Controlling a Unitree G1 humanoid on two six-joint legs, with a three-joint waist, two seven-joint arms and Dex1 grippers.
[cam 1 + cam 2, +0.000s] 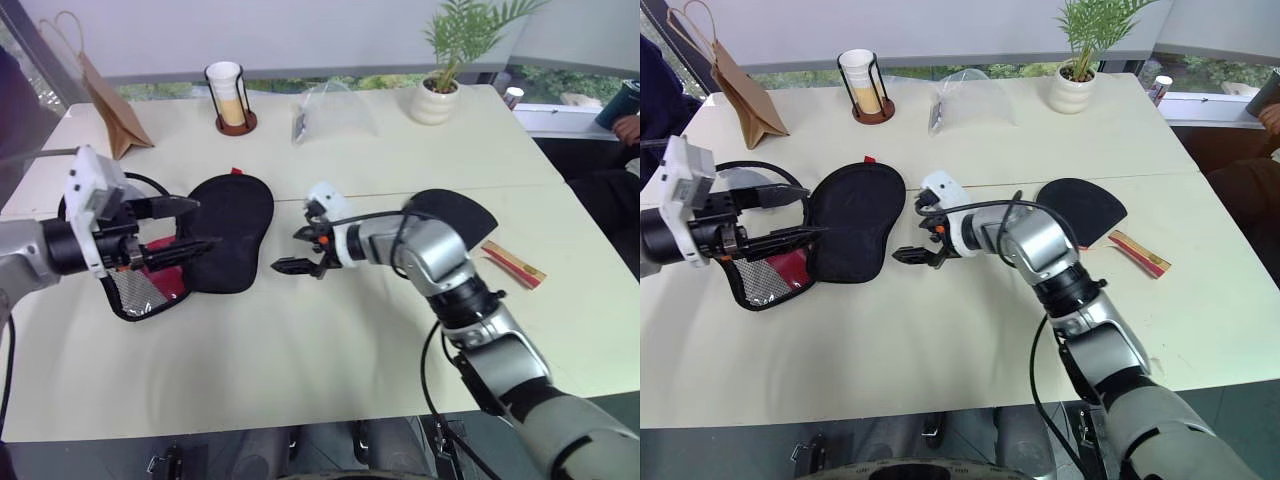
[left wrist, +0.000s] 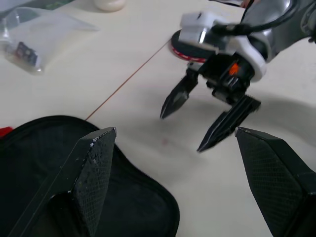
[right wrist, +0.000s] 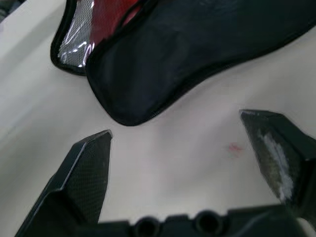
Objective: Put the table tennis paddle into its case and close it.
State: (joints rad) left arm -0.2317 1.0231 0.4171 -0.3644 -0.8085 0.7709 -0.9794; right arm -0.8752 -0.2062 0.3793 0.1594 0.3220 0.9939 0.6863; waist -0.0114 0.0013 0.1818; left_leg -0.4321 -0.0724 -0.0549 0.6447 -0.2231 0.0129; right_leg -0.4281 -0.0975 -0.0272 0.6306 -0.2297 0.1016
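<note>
Left eye view: the table tennis paddle [image 1: 455,215], a flat black-faced blade with a thin red rim, lies on the cream table [image 1: 300,350] behind the right arm, well apart from its case; its handle shows to the right of the arm. The case [image 1: 225,232], a black fabric paddle-shaped pouch, lies open toward the robot's left, one black half spread flat and the other showing red panel, mesh and silvery lining. The left gripper [image 1: 190,225] sits over the lined half with its two fingers parted, both above the case, gripping nothing that I can see. The right gripper [image 1: 300,250] hangs just beside the near edge of the black flap, fingers spread wide and empty.

The paddle is not yet in the case, so my judgement is that the right gripper should go to the paddle, take it by an edge clear of the table, and slide the blade round end first into the lined half while the left gripper steadies the pouch.

The paddle's handle is red and yellow; its print is too small to read.
</note>
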